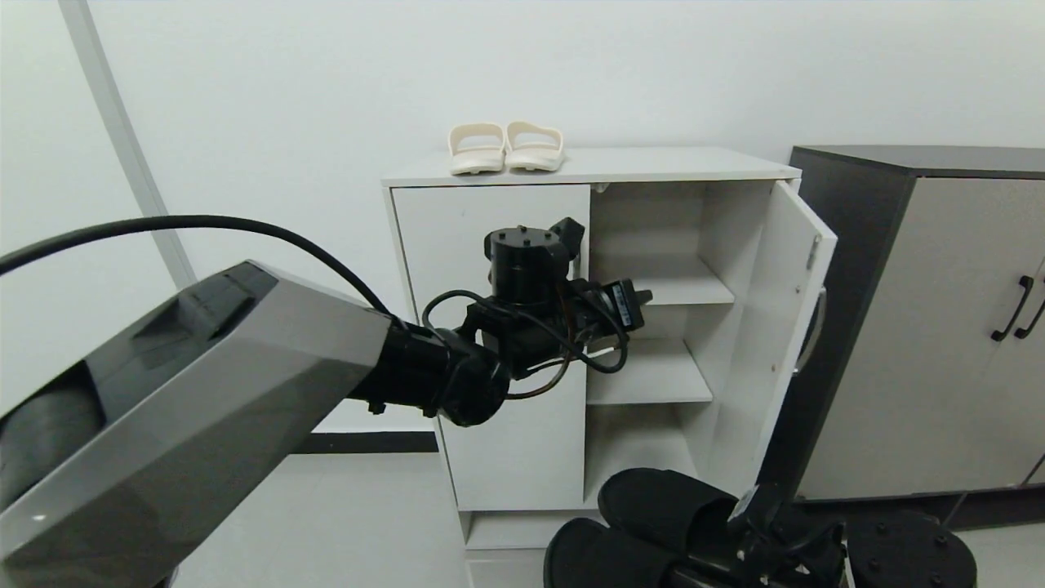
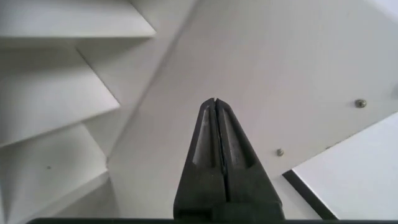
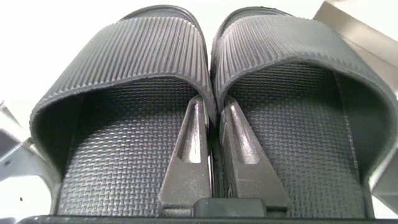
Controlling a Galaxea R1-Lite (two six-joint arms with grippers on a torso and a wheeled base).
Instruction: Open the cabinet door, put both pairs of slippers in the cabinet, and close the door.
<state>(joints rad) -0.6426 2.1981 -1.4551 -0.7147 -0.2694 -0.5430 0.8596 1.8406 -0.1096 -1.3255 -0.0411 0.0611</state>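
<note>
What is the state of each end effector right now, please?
Left end effector: closed, empty.
Right end effector: closed on the pair of black slippers.

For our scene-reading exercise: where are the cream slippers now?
In the head view, the cream slippers sit side by side on top of the white cabinet, above its closed left door.

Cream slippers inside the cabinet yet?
No, the cream slippers sit side by side on top of the cabinet, not on its shelves.
</note>
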